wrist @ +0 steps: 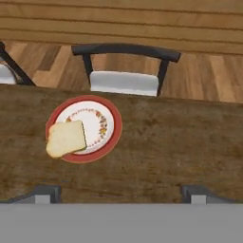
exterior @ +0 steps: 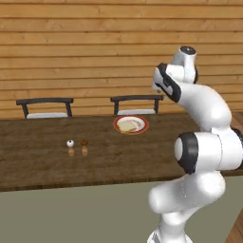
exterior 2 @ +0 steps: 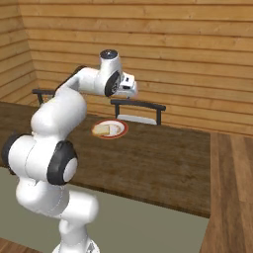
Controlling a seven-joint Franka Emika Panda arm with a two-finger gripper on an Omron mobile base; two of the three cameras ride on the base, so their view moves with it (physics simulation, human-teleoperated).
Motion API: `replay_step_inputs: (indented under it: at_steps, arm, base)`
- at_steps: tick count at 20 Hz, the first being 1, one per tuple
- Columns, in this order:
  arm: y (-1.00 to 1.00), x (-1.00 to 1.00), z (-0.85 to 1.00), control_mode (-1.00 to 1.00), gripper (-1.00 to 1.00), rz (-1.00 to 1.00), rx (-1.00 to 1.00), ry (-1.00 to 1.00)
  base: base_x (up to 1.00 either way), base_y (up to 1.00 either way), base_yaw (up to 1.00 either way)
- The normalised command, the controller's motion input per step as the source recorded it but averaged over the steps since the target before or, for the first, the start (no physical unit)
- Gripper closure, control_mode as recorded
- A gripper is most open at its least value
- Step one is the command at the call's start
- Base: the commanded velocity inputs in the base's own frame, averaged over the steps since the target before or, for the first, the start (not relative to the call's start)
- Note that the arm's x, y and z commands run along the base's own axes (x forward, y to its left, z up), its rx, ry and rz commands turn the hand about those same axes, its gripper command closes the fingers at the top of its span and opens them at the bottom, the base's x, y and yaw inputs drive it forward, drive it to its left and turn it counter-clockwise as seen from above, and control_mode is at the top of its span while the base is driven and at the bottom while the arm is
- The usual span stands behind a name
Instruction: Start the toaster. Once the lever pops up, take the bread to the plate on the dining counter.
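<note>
Bread [wrist: 66, 138] rests on plate [wrist: 84, 128], left of hand view, overhanging rim; gripper [wrist: 119, 192] above dining counter [wrist: 171, 142], jaws apart, empty. Delivery apparently done; next: retreat clear.

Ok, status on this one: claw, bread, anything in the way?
Claw open, empty, above the dining counter. Bread on the plate, overhanging its red rim. Salt and pepper shakers stand apart from the plate, nothing obstructing.
</note>
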Motion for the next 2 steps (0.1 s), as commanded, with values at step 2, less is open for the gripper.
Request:
replay_step_inputs:
  at_steps: [2]
  arm:
    - [-0.31,-1.00,0.00,-1.00,-1.00,0.00,0.20,-0.12]
  base:
    - [0.00,0.00,0.00]
